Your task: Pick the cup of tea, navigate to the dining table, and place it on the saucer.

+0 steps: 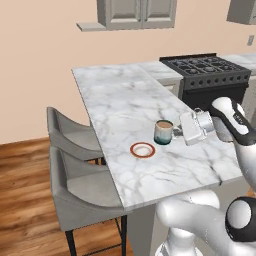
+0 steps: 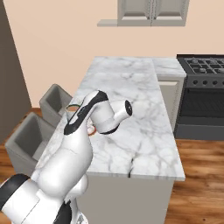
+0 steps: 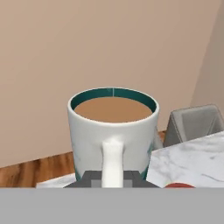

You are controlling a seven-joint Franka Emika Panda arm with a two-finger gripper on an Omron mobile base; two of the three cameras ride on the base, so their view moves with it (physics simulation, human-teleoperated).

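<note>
Right of centre in the left base view: gripper (image 1: 176,131) closed on the handle of the cup of tea (image 1: 163,132), white body fading to teal at the base, brown liquid to near the rim, upright. Cup above the marble surface of the dining table (image 1: 130,105); whether its base touches the marble, cannot tell. Just below and left of the cup in that frame: saucer (image 1: 142,149), small, white, reddish-brown rim, flat on the surface, bare, apart from the cup. White arm entering from the lower right, wrist bent toward the cup.

At centre of the hand view: cup (image 3: 113,131) seen close, handle facing the camera, pinched between the two dark finger tips (image 3: 90,178) at the bottom edge. Teal inner rim around the tea. Red edge of the saucer (image 3: 180,185) at lower right, on a patch of marble. Grey chair (image 3: 194,122) at right; wood floor (image 3: 39,168) at lower left; beige wall (image 3: 87,48) behind.

Left side of the left base view: two grey chairs (image 1: 80,192) tucked against the table edge. Upper right: black gas stove (image 1: 210,72), beside a shorter marble counter. Top of frame: grey wall cabinets (image 1: 137,12).

Centre-left of the right base view: arm across the table's near-left edge, hiding part of the cup and most of the saucer; thin reddish sliver of rim (image 2: 90,131) showing beside the arm.
</note>
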